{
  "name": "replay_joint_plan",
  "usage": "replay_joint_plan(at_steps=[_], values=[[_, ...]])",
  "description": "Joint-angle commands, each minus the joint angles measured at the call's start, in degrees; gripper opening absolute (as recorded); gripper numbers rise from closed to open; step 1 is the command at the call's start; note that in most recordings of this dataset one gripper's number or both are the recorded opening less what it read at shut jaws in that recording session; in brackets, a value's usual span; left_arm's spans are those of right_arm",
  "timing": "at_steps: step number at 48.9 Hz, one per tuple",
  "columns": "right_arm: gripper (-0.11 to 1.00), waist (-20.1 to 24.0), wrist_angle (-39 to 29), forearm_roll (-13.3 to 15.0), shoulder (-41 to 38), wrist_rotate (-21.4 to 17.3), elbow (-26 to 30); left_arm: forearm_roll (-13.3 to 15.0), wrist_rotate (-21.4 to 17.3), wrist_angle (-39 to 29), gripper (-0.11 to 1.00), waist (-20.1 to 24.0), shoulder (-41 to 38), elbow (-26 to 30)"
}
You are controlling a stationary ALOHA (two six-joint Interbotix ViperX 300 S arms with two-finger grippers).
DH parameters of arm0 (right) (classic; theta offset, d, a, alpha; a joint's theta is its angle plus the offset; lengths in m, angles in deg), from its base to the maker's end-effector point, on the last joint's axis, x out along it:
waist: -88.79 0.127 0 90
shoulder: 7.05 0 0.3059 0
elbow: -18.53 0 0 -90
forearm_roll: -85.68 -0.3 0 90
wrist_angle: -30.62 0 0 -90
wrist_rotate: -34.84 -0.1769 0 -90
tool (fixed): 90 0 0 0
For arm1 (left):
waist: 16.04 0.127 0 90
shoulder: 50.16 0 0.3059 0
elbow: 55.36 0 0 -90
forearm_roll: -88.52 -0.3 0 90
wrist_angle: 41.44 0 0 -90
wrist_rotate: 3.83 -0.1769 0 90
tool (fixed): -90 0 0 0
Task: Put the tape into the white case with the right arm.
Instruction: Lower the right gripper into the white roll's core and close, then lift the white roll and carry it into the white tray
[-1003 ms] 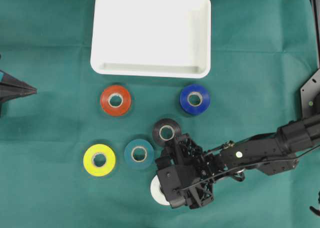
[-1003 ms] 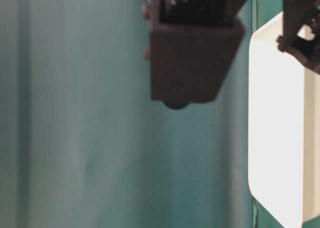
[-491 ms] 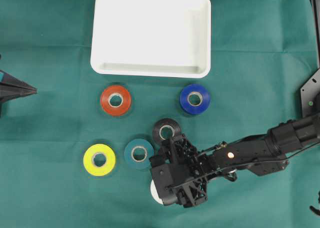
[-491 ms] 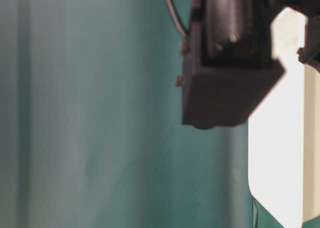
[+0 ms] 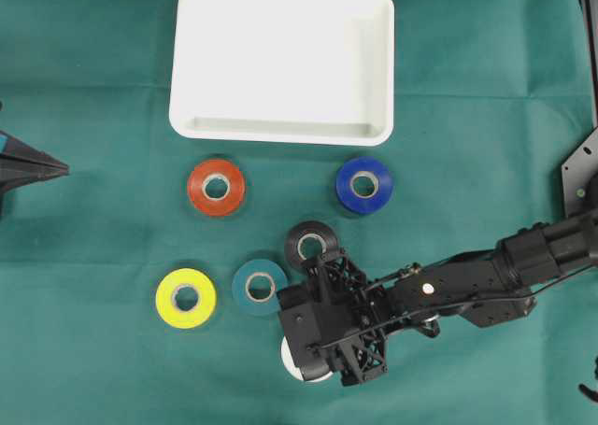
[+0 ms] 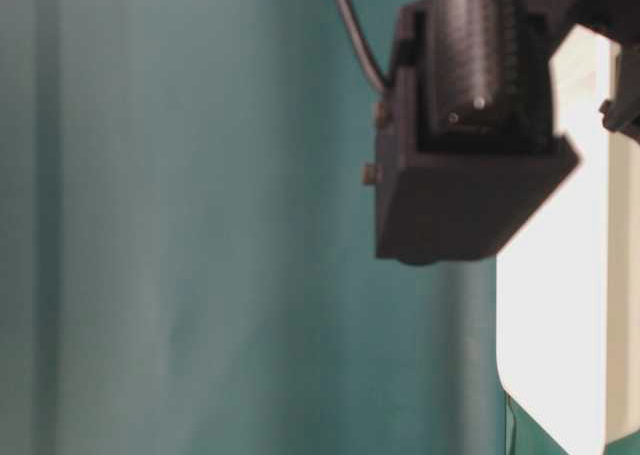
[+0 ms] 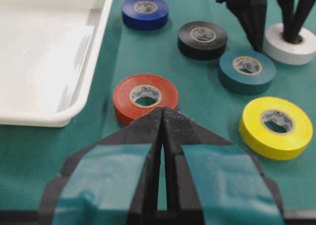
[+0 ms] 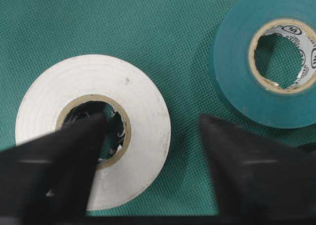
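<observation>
A white tape lies flat on the green cloth at the front, mostly hidden under my right wrist in the overhead view. My right gripper straddles the roll's wall. One black finger reaches into the core, the other finger stands outside with cloth showing between it and the rim. The jaws are apart, nothing is clamped. The white case sits at the back with nothing in it. My left gripper is shut at the far left, holding nothing.
Other rolls lie between the case and my right gripper: red, blue, black, teal and yellow. The teal roll is close beside the outer finger. A blurred black housing fills part of the table-level view.
My right wrist has shifted a little left and back over the white tape. The left arm and all the rolls have stayed put.
</observation>
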Motion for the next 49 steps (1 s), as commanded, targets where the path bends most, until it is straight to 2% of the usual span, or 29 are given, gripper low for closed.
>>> replay_joint_plan(at_steps=[1,6,21,36,49], values=[[0.16,-0.2,-1.8,0.1,0.9,0.1,1.4,0.1,0.0,0.1,0.01,-0.1,-0.4,0.7],[0.02,-0.2,-3.9,0.1,1.0,0.1,2.2,0.1,0.0,0.1,0.01,-0.1,-0.4,0.7],[0.02,0.0,-4.6,0.0,1.4,0.1,3.4,0.1,0.0,0.2,0.01,-0.1,-0.4,0.5],[0.02,0.2,-10.2,0.1,8.3,0.1,5.3,0.1,0.0,0.2,0.01,-0.1,-0.4,0.7],[0.02,-0.4,-11.3,0.1,9.0,-0.4,5.4,0.1,0.0,0.2,0.01,-0.1,-0.4,0.7]])
